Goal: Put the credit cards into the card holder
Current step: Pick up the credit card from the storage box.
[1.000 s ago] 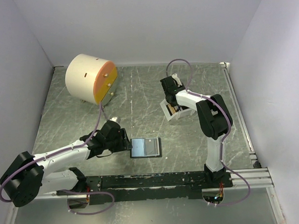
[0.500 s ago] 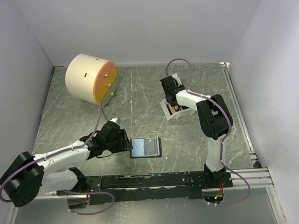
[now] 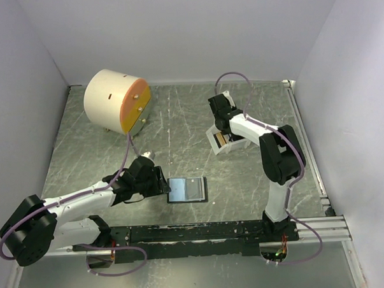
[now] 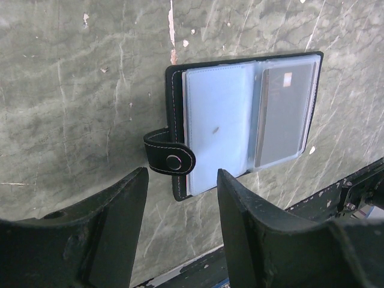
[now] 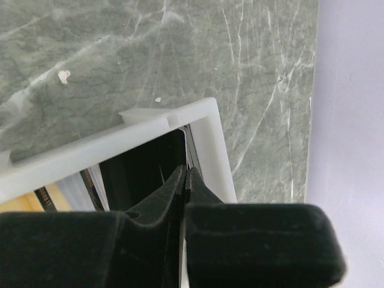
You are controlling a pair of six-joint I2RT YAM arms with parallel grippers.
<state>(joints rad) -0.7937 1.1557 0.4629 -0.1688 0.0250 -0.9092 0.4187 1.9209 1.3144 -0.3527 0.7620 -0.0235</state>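
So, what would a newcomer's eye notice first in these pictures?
Probably the big cream cylinder with its orange face, at the far left. Next, the black card holder lying open near the front edge, the left gripper open beside it, and the right gripper dipped into the white tray.

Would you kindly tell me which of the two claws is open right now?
The left claw, its fingers spread wide near the open card holder; the right claw is pinched shut, tips inside the white tray.

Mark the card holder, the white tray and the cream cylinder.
card holder [image 4: 240, 120], left wrist view, clear sleeve.
white tray [image 5: 209, 144], right wrist view, right wall.
cream cylinder [image 3: 107, 96], top external view, curved side.
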